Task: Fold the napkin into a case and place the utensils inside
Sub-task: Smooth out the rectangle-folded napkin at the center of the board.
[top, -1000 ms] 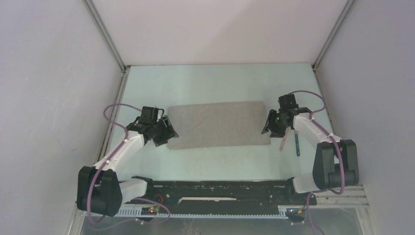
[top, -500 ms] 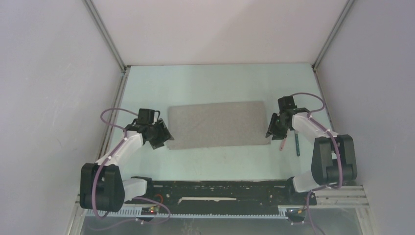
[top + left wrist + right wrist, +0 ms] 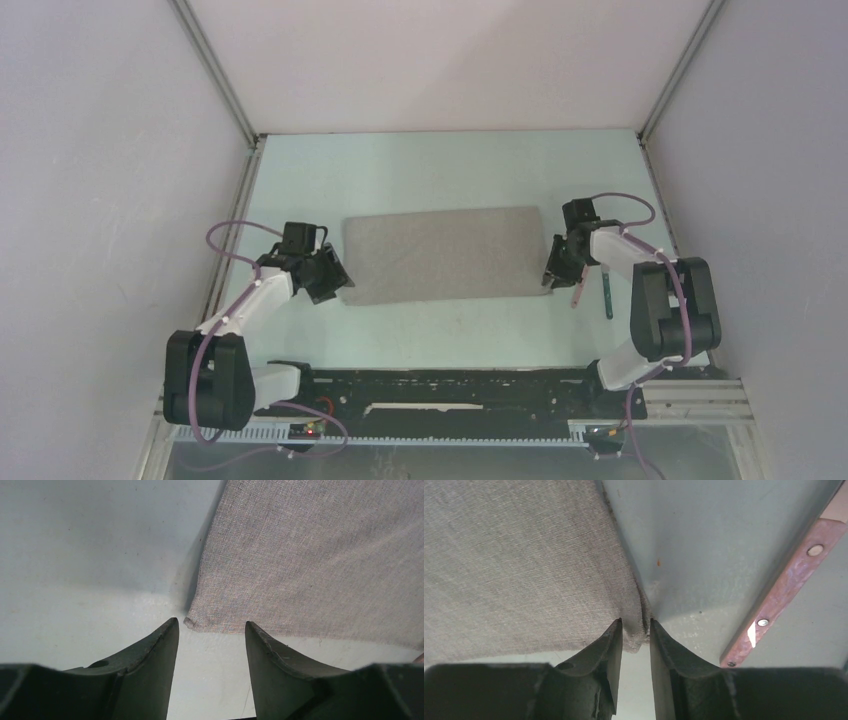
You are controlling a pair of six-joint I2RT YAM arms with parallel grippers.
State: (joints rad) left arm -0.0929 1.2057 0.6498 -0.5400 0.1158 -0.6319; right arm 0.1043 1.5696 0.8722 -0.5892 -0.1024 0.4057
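The taupe-grey napkin [image 3: 445, 253] lies flat as a wide folded rectangle in the middle of the table. My left gripper [image 3: 338, 285] is low at the napkin's near-left corner. In the left wrist view its jaws [image 3: 210, 622] stand open, with that corner [image 3: 192, 624] just ahead of the tips and no cloth gripped. My right gripper [image 3: 549, 272] is at the near-right corner. There its jaws [image 3: 636, 621] have narrowed onto the bunched corner of the napkin [image 3: 519, 565]. Two utensils lie right of the napkin: a pink handle [image 3: 578, 288] [image 3: 784, 580] and a dark teal one [image 3: 608, 293].
The pale green table [image 3: 440, 170] is boxed in by white walls at the back and on both sides. The pink handle lies close to my right gripper's outer finger. A black rail [image 3: 450, 385] with both arm bases runs along the near edge.
My right gripper has slid in to the napkin's near-right corner and narrowed its jaws around it. The left jaws have closed slightly while staying at the near-left corner.
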